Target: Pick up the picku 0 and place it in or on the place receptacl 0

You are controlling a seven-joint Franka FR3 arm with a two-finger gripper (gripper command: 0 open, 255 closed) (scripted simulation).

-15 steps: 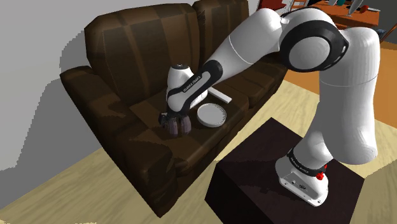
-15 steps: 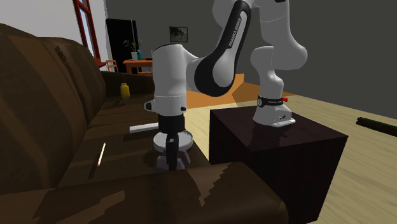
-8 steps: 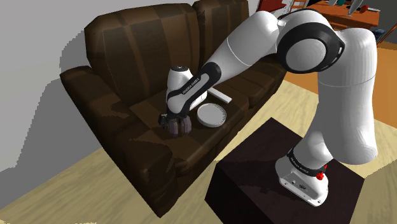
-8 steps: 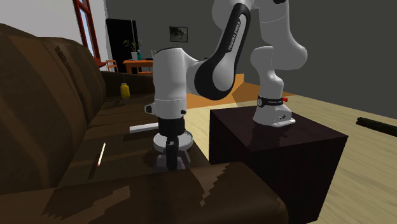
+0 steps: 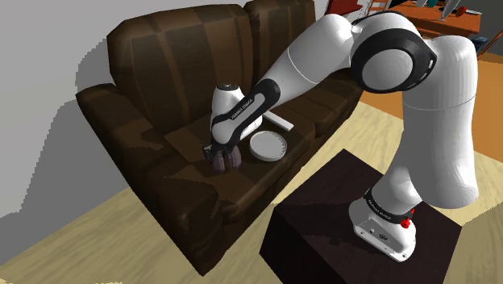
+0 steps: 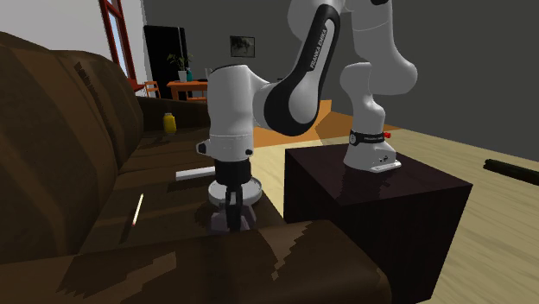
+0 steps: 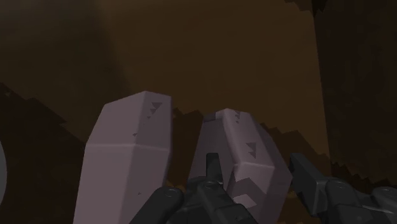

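Note:
A small grey-mauve object (image 5: 228,164) with two blocky lobes (image 7: 127,159) stands on the dark brown sofa's seat cushion (image 5: 185,173). My black gripper (image 5: 222,156) points straight down onto it. In the wrist view my gripper (image 7: 254,170) has its fingers (image 7: 210,170) pressed on both sides of one lobe, while the other lobe stands free beside them. In the second exterior view my gripper (image 6: 231,216) reaches the cushion near the seat's front edge. A white round plate (image 5: 268,146) lies on the same cushion, just beside the object toward the stand.
A white flat bar (image 5: 279,122) lies behind the plate on the seat. The sofa's backrest (image 5: 185,56) and armrest (image 5: 129,129) rise around the seat. The dark box stand (image 5: 363,234) is close to the sofa's front. A yellow item (image 6: 169,123) sits farther along the sofa.
The fingers, wide apart in the earlier frames, have closed in onto the grey-mauve object. The hand has sunk slightly; the object and the plate stay in place.

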